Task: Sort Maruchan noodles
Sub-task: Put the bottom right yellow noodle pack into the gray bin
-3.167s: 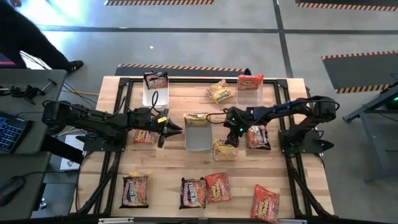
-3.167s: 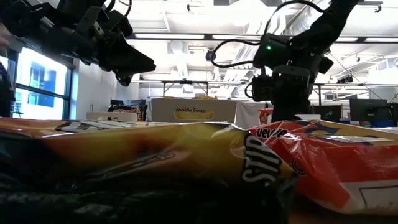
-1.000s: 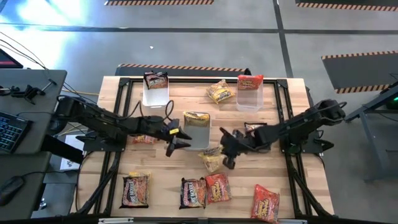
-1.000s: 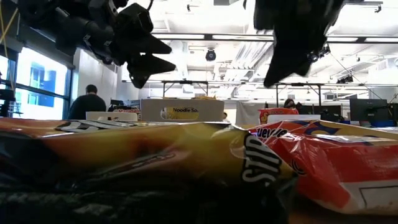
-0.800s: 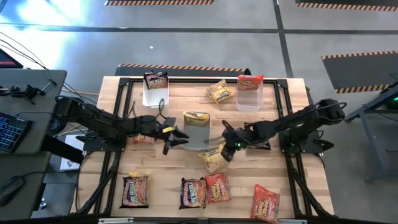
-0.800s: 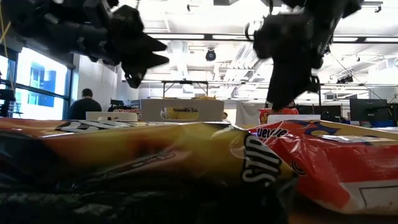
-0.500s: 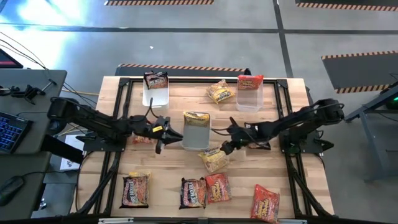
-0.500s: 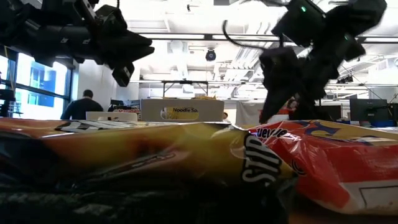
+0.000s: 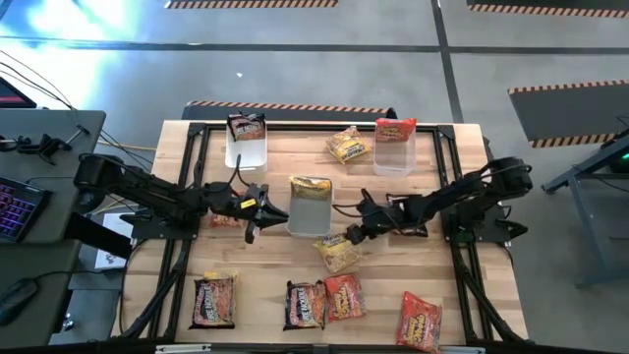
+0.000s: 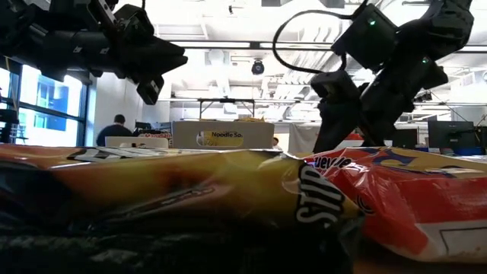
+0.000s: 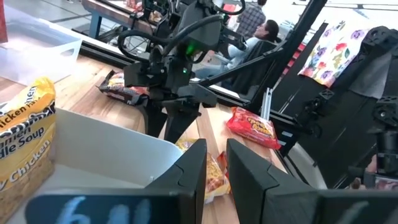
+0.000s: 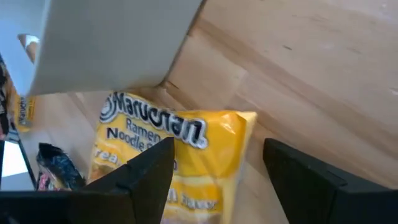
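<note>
Meanwhile, the right gripper (image 9: 352,236) hung with fingers spread above a yellow Maruchan packet (image 9: 337,254) lying on the table (image 9: 393,285) beside the central clear bin (image 9: 311,218); the next move looked like closing on it. The left gripper (image 9: 257,209) hovered nearby, fingers nearly together, empty.

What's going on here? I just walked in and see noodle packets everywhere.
Two robot arms are sorting ramen packets into clear bins. The right gripper is open just above a yellow packet lying on the table beside the middle bin. The left gripper, nearly shut and empty, hovers on that bin's other side.
</note>
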